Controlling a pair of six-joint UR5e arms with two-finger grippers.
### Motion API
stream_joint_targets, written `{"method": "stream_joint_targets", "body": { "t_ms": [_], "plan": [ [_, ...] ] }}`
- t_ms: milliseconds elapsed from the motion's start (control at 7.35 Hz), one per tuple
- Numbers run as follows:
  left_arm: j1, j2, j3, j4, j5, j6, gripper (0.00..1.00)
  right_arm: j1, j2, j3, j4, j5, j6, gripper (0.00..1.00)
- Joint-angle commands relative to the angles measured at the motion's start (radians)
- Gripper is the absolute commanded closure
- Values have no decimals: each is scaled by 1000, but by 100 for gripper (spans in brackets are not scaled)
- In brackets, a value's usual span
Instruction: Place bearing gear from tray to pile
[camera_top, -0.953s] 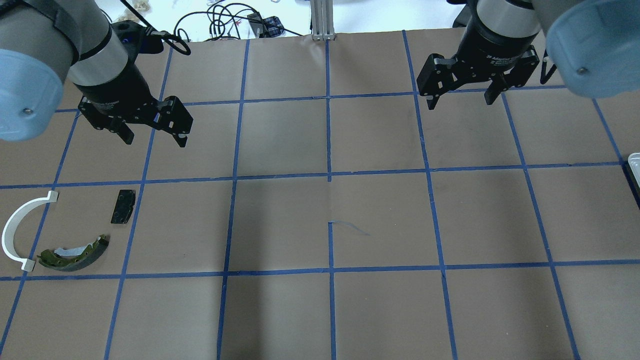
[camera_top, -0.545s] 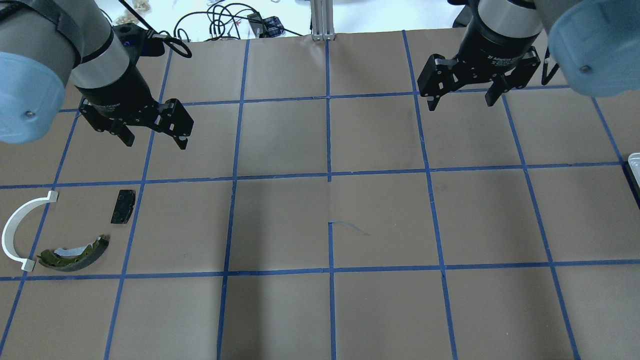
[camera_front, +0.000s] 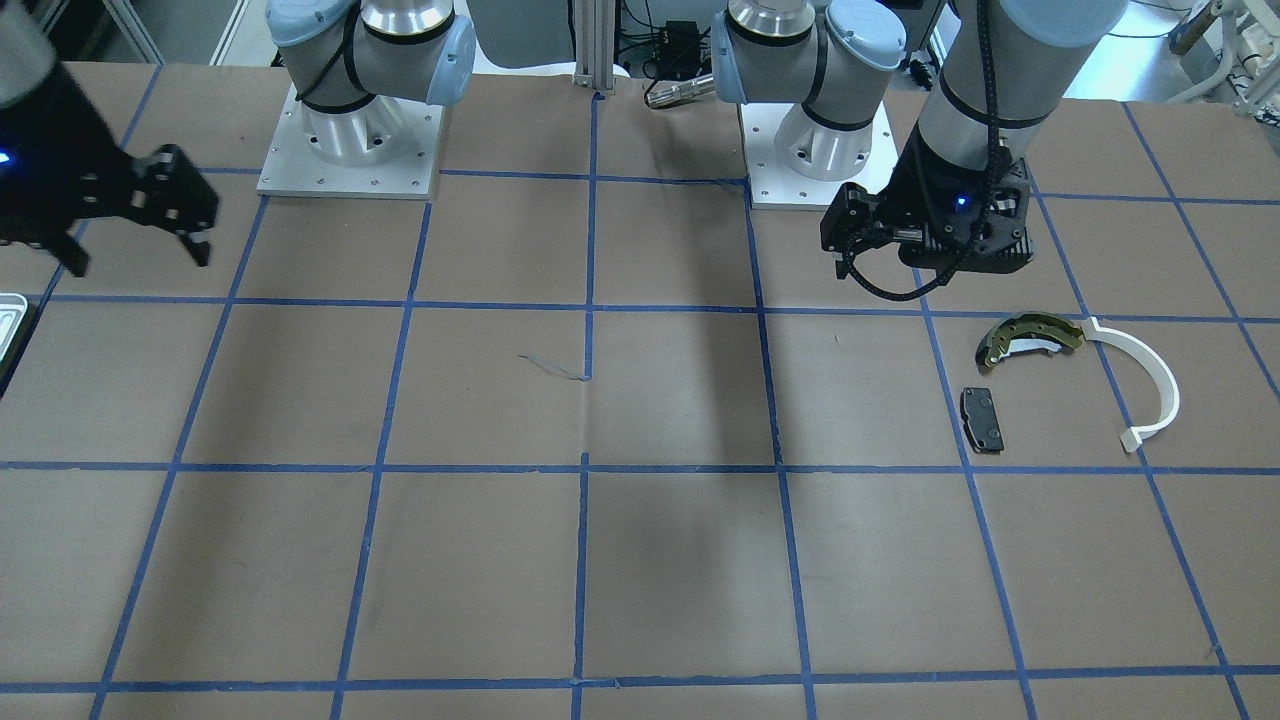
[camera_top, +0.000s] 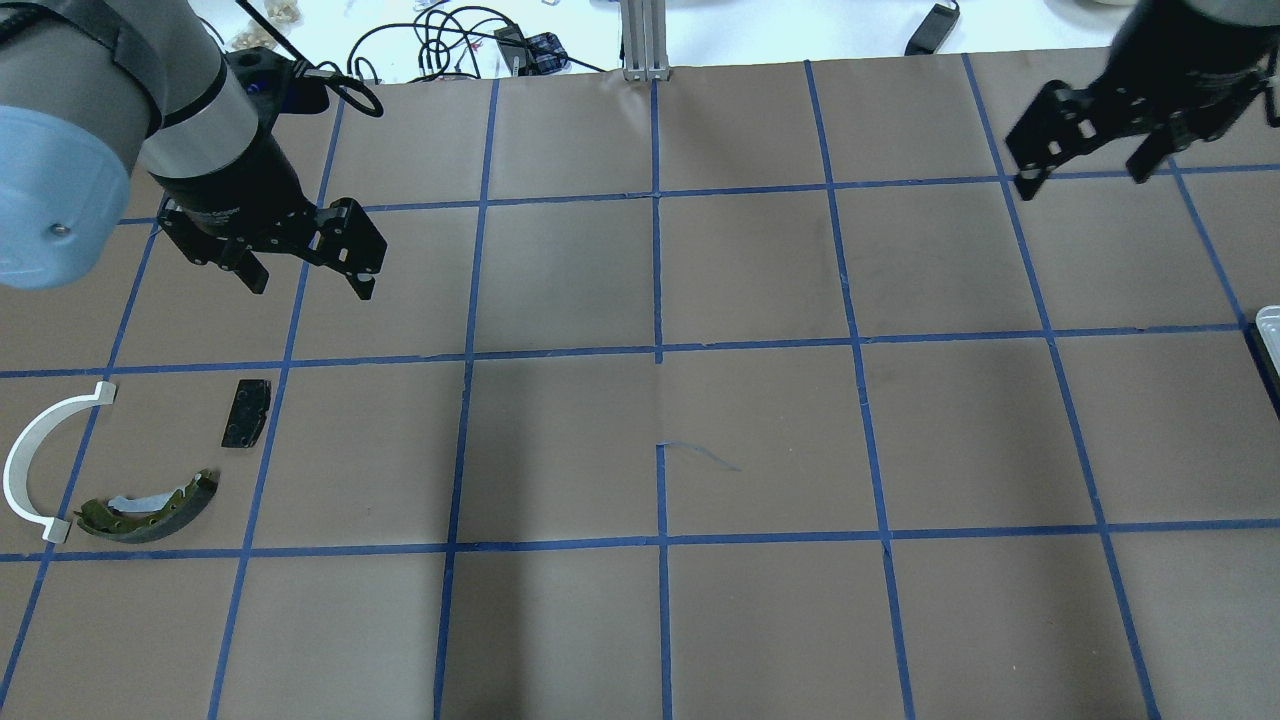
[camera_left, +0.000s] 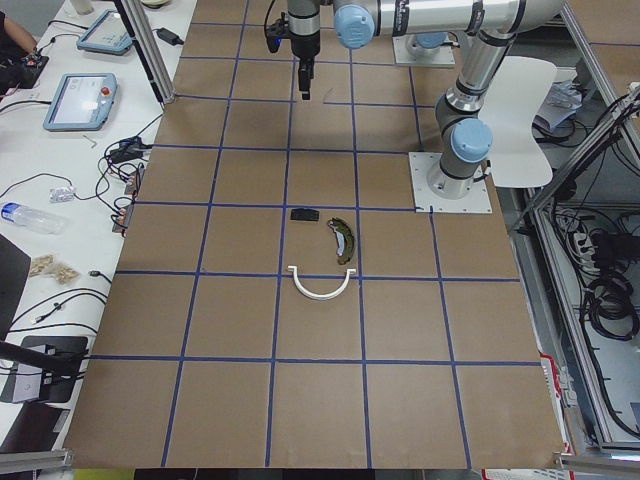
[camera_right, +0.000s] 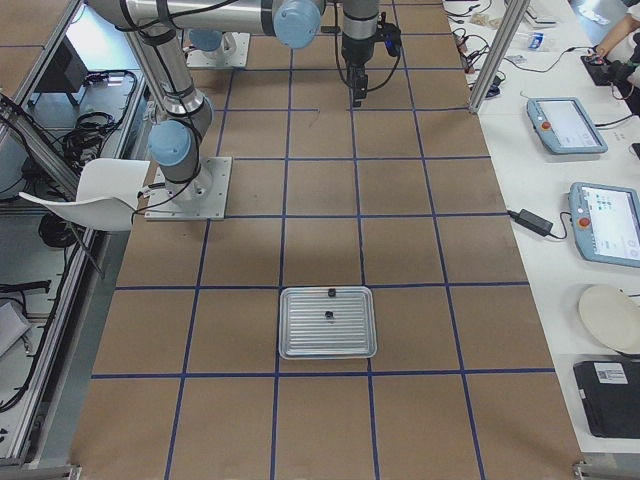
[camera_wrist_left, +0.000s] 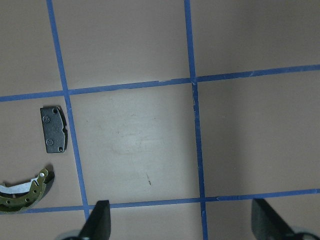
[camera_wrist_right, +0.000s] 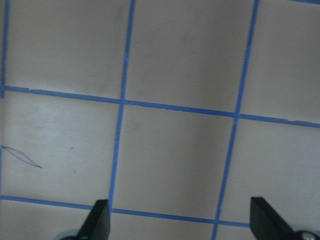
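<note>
Firstly, front-facing view: right gripper (camera_front: 135, 260) hung at 9 o'clock, jaws spread and empty, near a sliver of tray (camera_front: 8, 312).

Overhead: left gripper (camera_top: 308, 285), likewise spread and empty, hovered at 12 o'clock of the pile (camera_top: 150, 505).

Right-side view: bearing gear (camera_right: 328, 316), a tiny dark speck, lay mid-tray, well apart from both arms.

Right wrist: bare table (camera_wrist_right: 175, 165) only.

Judged: the right arm needed to reach the tray, centre over the speck, descend squarely, and close slowly on so small a part.

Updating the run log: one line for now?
left gripper: open, empty | right gripper: open, empty | bearing gear: in tray | pile: three parts
</note>
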Motion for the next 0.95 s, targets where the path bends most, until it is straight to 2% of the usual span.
{"method": "stream_joint_targets", "body": {
  "t_ms": [0,272,408,545,817],
  "plan": [
    [-1,6,-6,0,-1,0,0,-239,54,-19,-7,-28,-234,0],
    [3,6,-7,-3,1,12,0,-418,162,-16,-97,-30,-393,0],
    [4,6,-7,-3,1,16,0,-489,259,-16,-207,-29,-448,0],
    [4,7,-9,-3,1,16,0,-570,342,-16,-226,-23,-461,0],
    [5,9,-7,-3,1,16,0,-614,467,-5,-360,-27,-523,0]
  ]
}}
